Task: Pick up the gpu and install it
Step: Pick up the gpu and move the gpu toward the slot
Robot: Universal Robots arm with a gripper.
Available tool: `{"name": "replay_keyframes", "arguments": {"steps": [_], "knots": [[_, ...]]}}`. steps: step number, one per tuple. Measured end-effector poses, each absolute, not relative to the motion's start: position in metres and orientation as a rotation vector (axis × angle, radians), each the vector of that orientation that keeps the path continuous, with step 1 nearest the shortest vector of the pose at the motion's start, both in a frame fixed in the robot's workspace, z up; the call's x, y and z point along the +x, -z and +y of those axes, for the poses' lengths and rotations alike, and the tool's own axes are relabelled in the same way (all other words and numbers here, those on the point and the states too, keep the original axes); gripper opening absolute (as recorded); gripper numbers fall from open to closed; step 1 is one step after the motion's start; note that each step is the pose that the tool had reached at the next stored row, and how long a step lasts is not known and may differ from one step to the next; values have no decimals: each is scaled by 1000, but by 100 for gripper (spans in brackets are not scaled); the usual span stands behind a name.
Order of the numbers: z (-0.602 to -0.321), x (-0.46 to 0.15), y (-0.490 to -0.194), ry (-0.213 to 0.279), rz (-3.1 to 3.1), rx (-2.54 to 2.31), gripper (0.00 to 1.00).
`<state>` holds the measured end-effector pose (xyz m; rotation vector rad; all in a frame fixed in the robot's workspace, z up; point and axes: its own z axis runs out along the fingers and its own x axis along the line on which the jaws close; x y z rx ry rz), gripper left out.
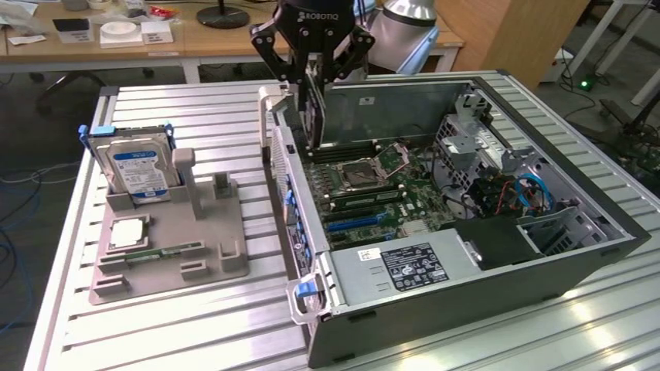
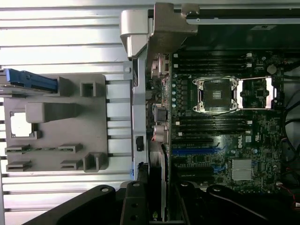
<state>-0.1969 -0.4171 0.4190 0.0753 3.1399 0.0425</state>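
Gpu: dark flat card, upright, edge toward camera, upper centre of frame. Clamped in gripper, above the motherboard of the open computer case. Hard drive stands in grey holder, left of frame.

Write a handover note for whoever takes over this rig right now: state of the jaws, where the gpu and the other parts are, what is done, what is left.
Gripper: jaws shut on the gpu, which hangs upright over the motherboard, at the far end of the open computer case.
Other parts: the hard drive stands in the grey holder, outside the case on the exterior view's left.
Done: the gpu is off the holder, in the grip and over the case.
Left: the gpu is not yet seated in a motherboard slot.
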Motion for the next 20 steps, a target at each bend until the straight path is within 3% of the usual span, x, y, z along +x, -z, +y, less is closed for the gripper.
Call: {"name": "replay_keyframes", "arguments": {"steps": [20], "knots": [[-417,-167,-419,-42,3140,75,27]]}}
